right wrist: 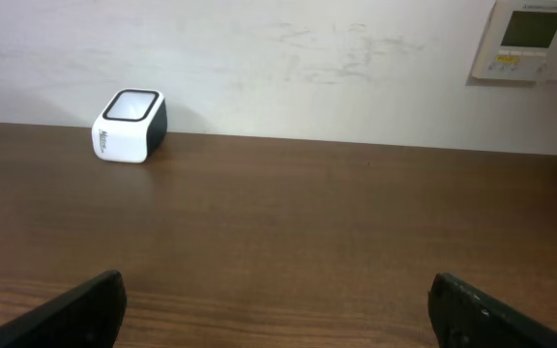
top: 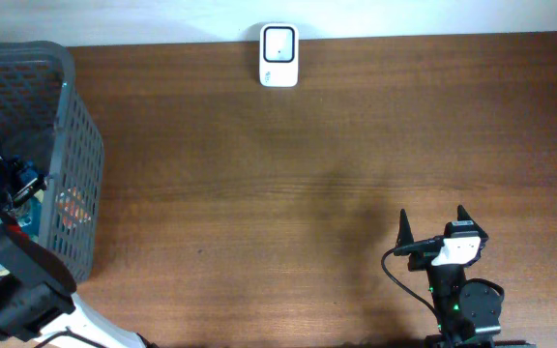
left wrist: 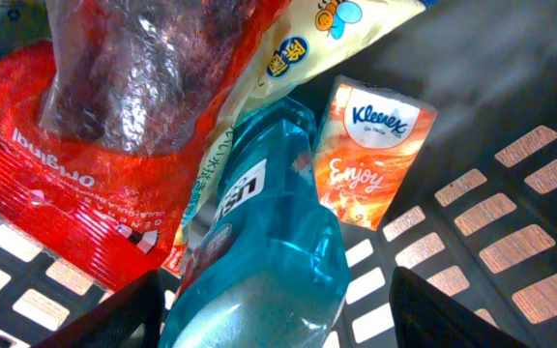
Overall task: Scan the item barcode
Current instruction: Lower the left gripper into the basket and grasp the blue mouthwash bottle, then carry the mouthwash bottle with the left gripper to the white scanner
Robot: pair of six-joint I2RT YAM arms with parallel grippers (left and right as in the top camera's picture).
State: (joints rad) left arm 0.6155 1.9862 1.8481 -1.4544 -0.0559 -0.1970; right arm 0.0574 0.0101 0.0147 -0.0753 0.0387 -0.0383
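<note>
A blue translucent bottle [left wrist: 269,242] with a white label lies in the grey basket [top: 77,145] among other goods. My left gripper [left wrist: 274,314] is down inside the basket, open. Its jaws stand on either side of the bottle's lower body: the left finger is close against it, and the right finger [left wrist: 453,314] is well apart. In the overhead view the left gripper [top: 22,186] is half hidden behind the basket wall. The white barcode scanner [top: 278,55] stands at the table's far edge, also seen from the right wrist as the scanner [right wrist: 130,126]. My right gripper [top: 433,218] rests open and empty near the front right.
Beside the bottle in the basket lie an orange Kleenex pack [left wrist: 370,155], a red packet [left wrist: 37,184], a yellow-white snack bag [left wrist: 293,48] and a crinkled clear wrapper [left wrist: 133,68]. A wall [right wrist: 288,58] runs behind the scanner, with a panel [right wrist: 530,39] on it.
</note>
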